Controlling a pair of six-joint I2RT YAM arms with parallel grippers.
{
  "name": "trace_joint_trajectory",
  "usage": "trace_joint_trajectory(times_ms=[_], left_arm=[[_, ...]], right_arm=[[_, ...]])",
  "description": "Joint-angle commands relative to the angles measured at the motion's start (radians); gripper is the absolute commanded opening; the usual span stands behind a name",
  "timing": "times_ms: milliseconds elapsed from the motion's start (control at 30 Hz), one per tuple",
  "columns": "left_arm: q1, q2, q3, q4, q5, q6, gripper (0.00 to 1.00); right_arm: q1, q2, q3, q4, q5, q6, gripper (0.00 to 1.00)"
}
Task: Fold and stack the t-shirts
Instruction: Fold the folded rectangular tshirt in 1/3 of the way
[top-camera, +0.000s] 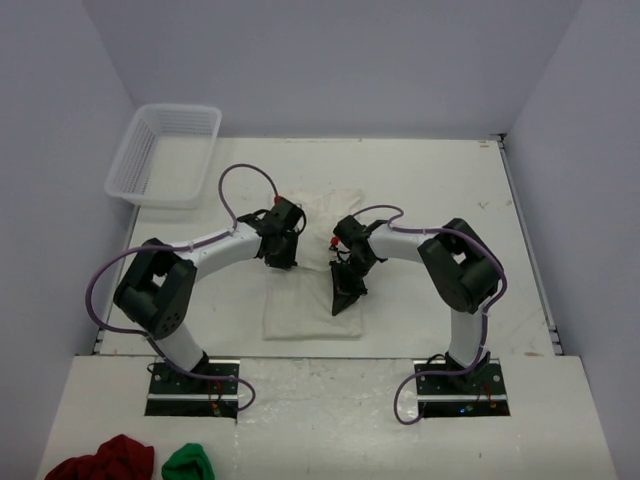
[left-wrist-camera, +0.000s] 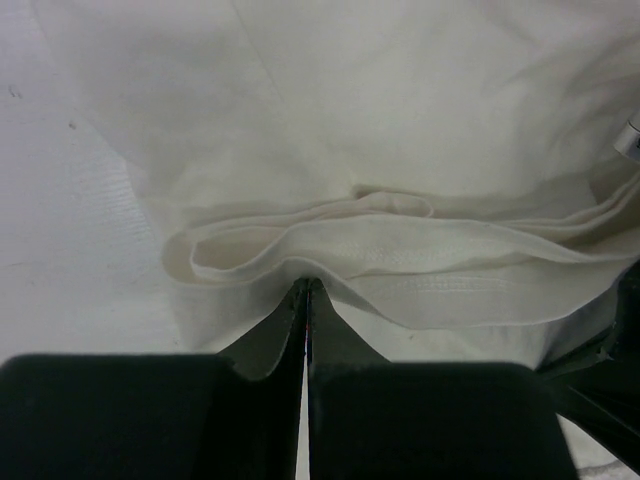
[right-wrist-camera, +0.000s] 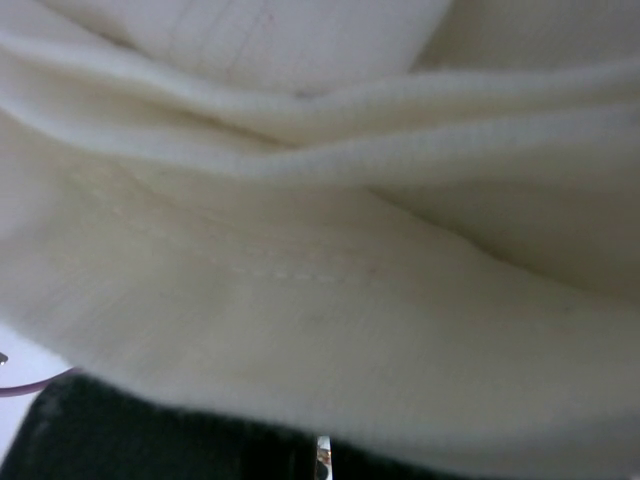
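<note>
**Asker:** Where does the t-shirt lie from you?

**Me:** The t-shirt (top-camera: 312, 318) is in the middle of the worktop (top-camera: 440, 190), between my two arms. Its long axis runs from the upper centre of the overhead view down toward my bases. The lower part is a flat rectangle and the upper part is rumpled. My left end effector (top-camera: 282, 247) sits at the shirt's left edge, about halfway up. My right end effector (top-camera: 347, 290) is over the cloth, right of centre and lower in the frame.

**Asker:** Which arm is nearer?

**Me:** Both are at the cloth, so neither has to reach. I judge the coming fold runs across that axis, since my two end effectors sit on either side of it.

**Asker:** How do the end effectors stand?

**Me:** Both are closed right down. In the left wrist view my fingertips (left-wrist-camera: 275, 345) meet at a doubled hem (left-wrist-camera: 420, 255) in the lower middle of the frame. I cannot tell whether a layer is nipped between them.

**Asker:** And the right wrist view?

**Me:** Cloth fills it, close up, with only a dark strip along the bottom edge. It shows a line of stitching that the overhead view misses, but not whether I hold anything. Only the overhead view gives the whole layout.
</note>
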Motion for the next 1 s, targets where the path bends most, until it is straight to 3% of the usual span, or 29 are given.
trace_joint_trajectory(times_ms=[0, 267, 567, 967], left_arm=[[0.021, -0.045, -0.006, 0.023, -0.039, 0.029, 0.00], [0.097, -0.021, -0.066, 0.075, -0.042, 0.053, 0.00], [0.117, 0.002, -0.076, 0.110, 0.007, 0.064, 0.00], [0.117, -0.022, -0.045, 0.074, 0.010, 0.072, 0.00]], right_arm=[[0.018, 0.055, 0.001, -0.002, 0.123, -0.018, 0.00], [0.018, -0.010, 0.049, -0.069, 0.192, -0.031, 0.00], [0.021, -0.077, 0.329, -0.303, 0.284, -0.073, 0.00], [-0.017, 0.107, 0.467, -0.304, 0.301, -0.097, 0.00]])
